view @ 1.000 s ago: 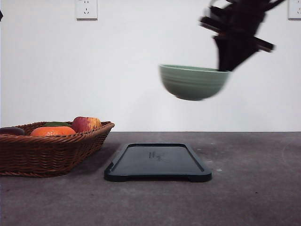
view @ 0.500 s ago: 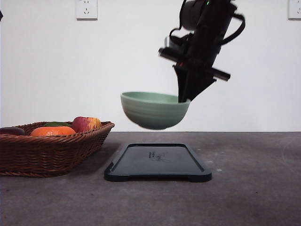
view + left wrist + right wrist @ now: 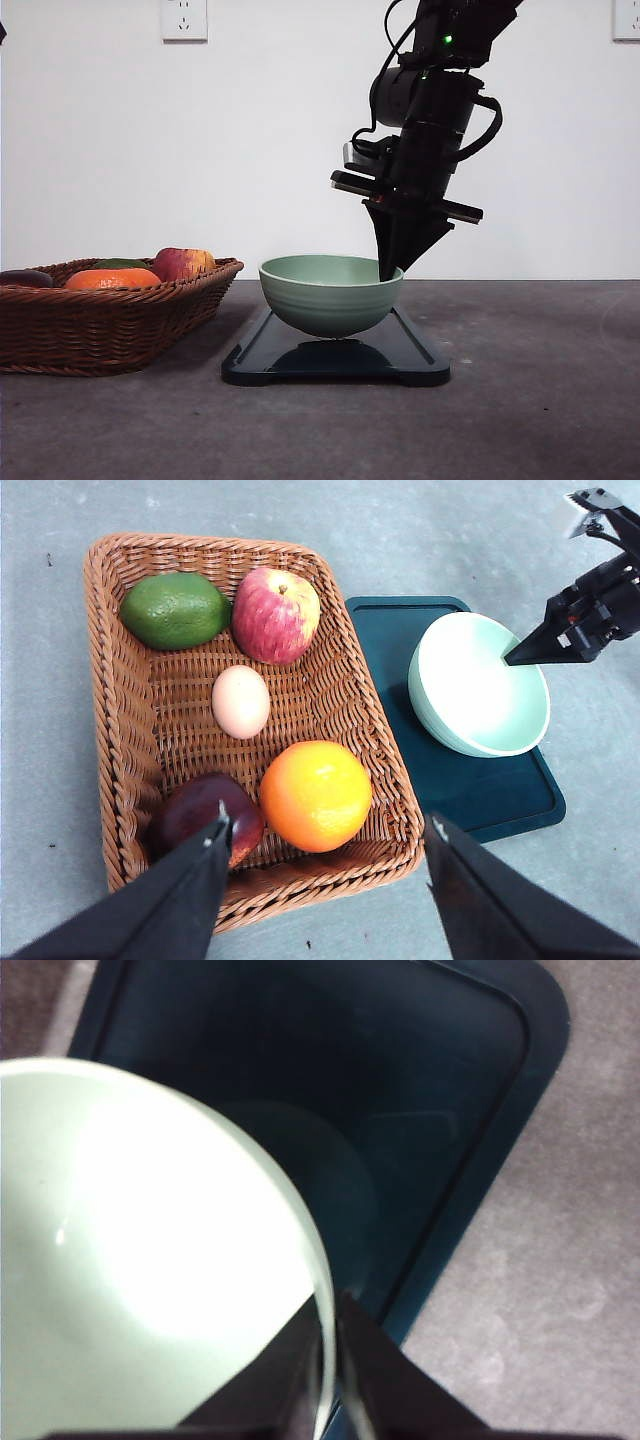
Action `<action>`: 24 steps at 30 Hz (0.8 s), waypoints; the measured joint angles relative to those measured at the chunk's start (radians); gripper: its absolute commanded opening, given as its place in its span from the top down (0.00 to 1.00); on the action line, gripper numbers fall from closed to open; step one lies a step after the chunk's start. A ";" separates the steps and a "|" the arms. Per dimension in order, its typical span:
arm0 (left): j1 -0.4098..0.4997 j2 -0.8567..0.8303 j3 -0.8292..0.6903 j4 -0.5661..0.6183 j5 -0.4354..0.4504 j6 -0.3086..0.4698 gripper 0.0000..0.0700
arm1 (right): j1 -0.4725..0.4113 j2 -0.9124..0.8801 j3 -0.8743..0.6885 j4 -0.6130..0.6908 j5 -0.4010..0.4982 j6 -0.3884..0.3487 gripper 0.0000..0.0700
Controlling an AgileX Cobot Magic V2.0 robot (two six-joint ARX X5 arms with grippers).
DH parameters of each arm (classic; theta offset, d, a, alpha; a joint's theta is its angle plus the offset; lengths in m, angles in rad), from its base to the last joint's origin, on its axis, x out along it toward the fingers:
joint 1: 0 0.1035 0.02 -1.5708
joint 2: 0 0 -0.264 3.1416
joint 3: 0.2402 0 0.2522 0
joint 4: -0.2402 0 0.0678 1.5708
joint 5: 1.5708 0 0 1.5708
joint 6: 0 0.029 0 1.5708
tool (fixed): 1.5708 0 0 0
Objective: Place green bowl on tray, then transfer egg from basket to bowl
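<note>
The right end effector (image 3: 392, 272) is clamped on the rim of the green bowl (image 3: 330, 295), which sits on the tray (image 3: 425, 365). The egg (image 3: 241, 701) lies mid-basket (image 3: 115, 730), under the left end effector (image 3: 325, 830), whose fingers stand apart; this arm is nearer.

A white wall (image 3: 250, 130) with outlets (image 3: 184, 19) backs the grey table (image 3: 540, 400).

My right gripper (image 3: 391, 268) reaches down steeply from the upper right, wrist tilted, fingers pinched across the rim of the pale sage-green ceramic bowl (image 3: 330, 296) — one inside, one outside. My left gripper (image 3: 325, 852) hovers, jaws spread wide.
</note>
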 measured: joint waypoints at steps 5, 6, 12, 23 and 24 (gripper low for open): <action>0.000 0.000 0.000 0.000 0.000 0.000 0.45 | 0.001 0.006 0.000 0.001 -0.001 0.000 0.63; 0.000 0.000 0.000 0.000 0.000 0.000 0.45 | 0.001 0.007 0.000 0.001 -0.001 0.000 0.59; 0.000 0.000 0.000 0.000 0.000 0.000 0.45 | 0.001 -0.003 0.015 -0.003 -0.002 0.001 0.59; 0.000 0.000 0.000 0.000 0.000 0.000 0.45 | 0.014 -0.259 -0.134 0.216 0.027 0.001 0.61; 0.000 0.000 0.000 0.000 0.000 0.000 0.45 | 0.014 -0.287 -0.175 0.252 0.027 0.001 0.61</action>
